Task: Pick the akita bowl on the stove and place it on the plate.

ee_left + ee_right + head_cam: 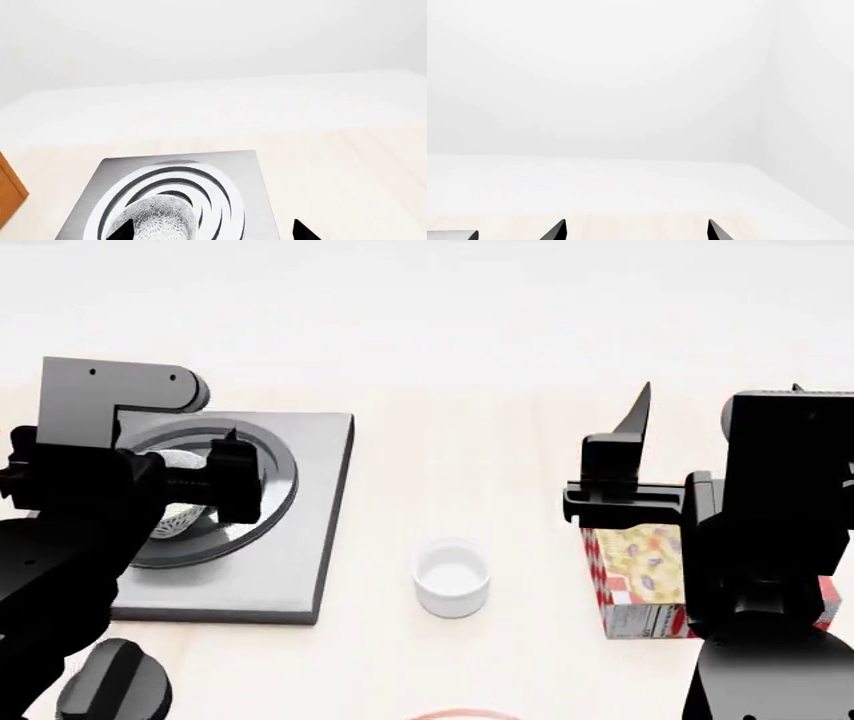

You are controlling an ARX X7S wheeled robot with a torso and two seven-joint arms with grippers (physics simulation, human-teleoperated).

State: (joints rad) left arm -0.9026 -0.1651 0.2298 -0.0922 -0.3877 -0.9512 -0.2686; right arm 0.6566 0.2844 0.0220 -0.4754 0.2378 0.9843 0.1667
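- The table [534, 390], pale wood, carries everything; seen from the head camera, the work sits at about nine o'clock from the middle of the view.
- The stove [314, 530], a flat grey slab with raised rings, lies at that nine o'clock side, well apart from the right arm.
- The plate [461, 714] shows only as a thin red arc at six o'clock, nearer the robot than the stove and to its right.
- The carton [641, 575], red-checked, stands at four o'clock under the right arm.
- The left gripper [200, 480] is directly over the burner rings, so the left arm is plainly the nearer one.
- The right gripper [641, 410] hangs spread apart at two o'clock, holding nothing.
- The cup [451, 578], plain white, sits between stove and carton.
- The bowl [163, 220] rests on the burner rings between the left fingers [121, 231]. One finger touches its side and the other stands off; the grip looks released, not clenched.
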